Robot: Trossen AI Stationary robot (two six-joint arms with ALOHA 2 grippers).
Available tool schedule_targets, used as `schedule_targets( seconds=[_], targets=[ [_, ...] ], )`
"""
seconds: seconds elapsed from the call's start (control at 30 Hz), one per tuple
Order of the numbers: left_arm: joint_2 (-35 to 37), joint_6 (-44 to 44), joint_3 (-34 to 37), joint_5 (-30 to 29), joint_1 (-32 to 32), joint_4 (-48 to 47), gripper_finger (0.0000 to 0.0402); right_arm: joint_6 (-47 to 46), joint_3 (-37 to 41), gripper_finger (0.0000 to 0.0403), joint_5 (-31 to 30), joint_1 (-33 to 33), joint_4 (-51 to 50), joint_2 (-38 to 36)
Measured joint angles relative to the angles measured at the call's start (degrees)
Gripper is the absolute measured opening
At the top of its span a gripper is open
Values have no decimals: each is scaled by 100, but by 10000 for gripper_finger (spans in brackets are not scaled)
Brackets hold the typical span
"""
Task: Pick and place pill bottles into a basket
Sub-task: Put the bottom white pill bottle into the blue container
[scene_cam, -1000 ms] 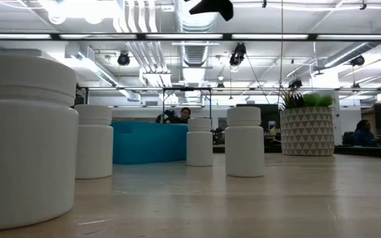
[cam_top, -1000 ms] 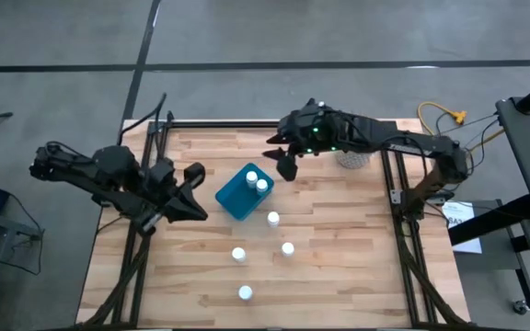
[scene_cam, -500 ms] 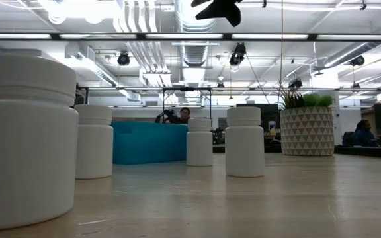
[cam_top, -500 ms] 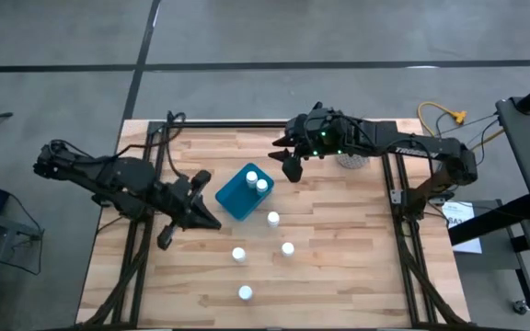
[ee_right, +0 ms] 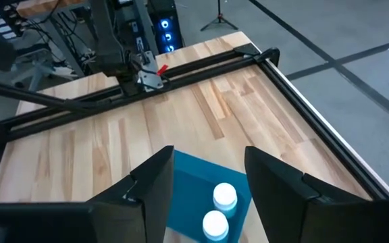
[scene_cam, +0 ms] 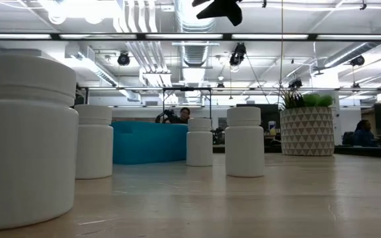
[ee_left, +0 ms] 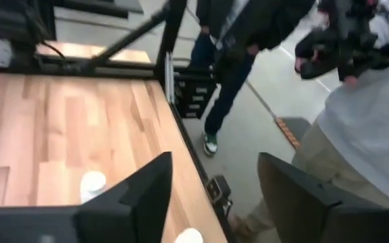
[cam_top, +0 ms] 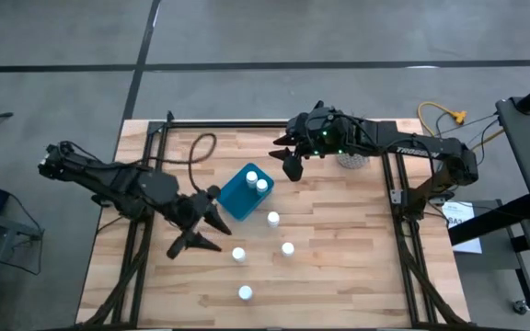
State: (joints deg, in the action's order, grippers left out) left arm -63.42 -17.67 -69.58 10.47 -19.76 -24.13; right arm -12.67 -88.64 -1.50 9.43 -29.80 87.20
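The teal basket (cam_top: 239,195) stands mid-table with two pill bottles (cam_top: 258,181) upright inside it; the right wrist view shows them too (ee_right: 220,208). Several more pill bottles stand on their bases on the wood nearer the front: (cam_top: 273,218), (cam_top: 288,248), (cam_top: 238,254), (cam_top: 245,292). My left gripper (cam_top: 212,234) hovers open just left of these loose bottles, at the basket's near left corner, with nothing between its fingers. My right gripper (cam_top: 288,161) hangs open above the basket's far right side and is empty; it shows at the top of the low view (scene_cam: 218,8).
A white patterned plant pot (scene_cam: 307,131) stands at the table's far right, partly under my right arm (cam_top: 352,162). Black frame rails run along the table's left, right and far edges. People stand beyond the table's edge (ee_left: 356,135). Bare wood lies at the near left.
My left gripper has travelled from the left of the basket toward the table's near and right side, closing in on the loose bottles, and has opened its fingers. The bottles and the basket have stayed where they were.
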Motion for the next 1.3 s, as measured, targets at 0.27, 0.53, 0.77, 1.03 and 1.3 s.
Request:
schedule_targets(
  seconds=[0.27, 0.53, 0.77, 1.03, 1.3],
  targets=[
    [-675, 258, -717, -47, -153, -1313, 223, 17, 0, 173, 2, -4, -5, -26],
    [-1374, 354, -1168, -251, -211, -2418, 224, 20, -2, 172, 23, -4, -58, -59],
    [-1800, 309, -1301, -668, -219, -2970, 224, -44, -4, 173, 24, -4, -270, -186],
    [-2132, 309, -1332, -1154, -232, -3099, 224, -63, -4, 167, 2, -4, -321, -323],
    [-2634, 313, -1336, -1206, -239, -3190, 224, -41, -4, 168, -4, -4, -324, -433]
  ],
)
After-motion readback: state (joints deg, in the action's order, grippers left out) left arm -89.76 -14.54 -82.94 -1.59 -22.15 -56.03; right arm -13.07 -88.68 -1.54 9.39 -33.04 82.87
